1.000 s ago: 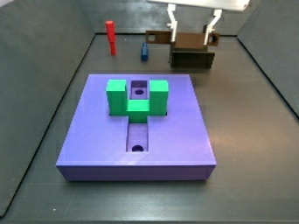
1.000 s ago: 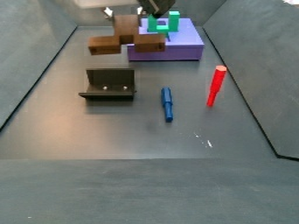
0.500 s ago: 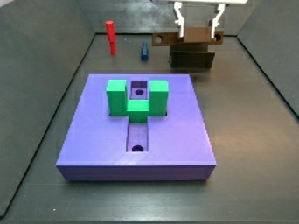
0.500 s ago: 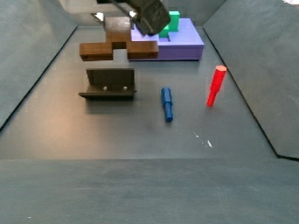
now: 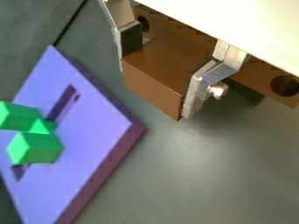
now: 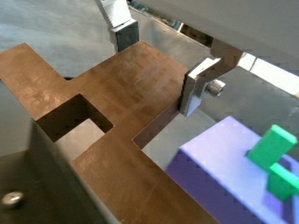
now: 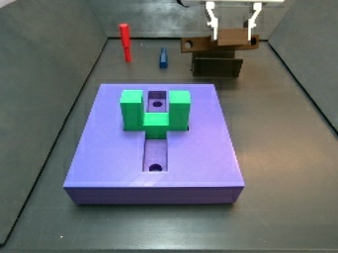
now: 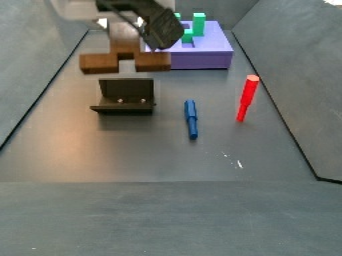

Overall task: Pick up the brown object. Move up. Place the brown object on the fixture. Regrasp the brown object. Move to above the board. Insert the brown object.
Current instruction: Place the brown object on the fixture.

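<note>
The brown object (image 7: 215, 45) is a flat T-shaped block, and my gripper (image 7: 231, 22) is shut on its upright end, holding it in the air. It hangs just above the fixture (image 7: 218, 67), a dark bracket on the floor beyond the board (image 7: 156, 148). In a side view the brown object (image 8: 123, 62) is level behind the fixture (image 8: 124, 97), below the gripper (image 8: 130, 42). Both wrist views show the silver fingers (image 5: 212, 77) (image 6: 200, 84) pressed on the brown object (image 5: 162, 77) (image 6: 100, 105). The fixture's dark wall (image 6: 52, 179) lies right under it.
The purple board carries a green U-shaped block (image 7: 154, 110) (image 8: 195, 25). A red peg (image 7: 126, 42) (image 8: 247, 97) and a blue pen (image 7: 162, 58) (image 8: 191, 118) stand and lie on the floor near the fixture. Grey walls close in the floor.
The gripper has carried the brown object a short way sideways over the fixture. The fixture, board, peg and pen have not moved.
</note>
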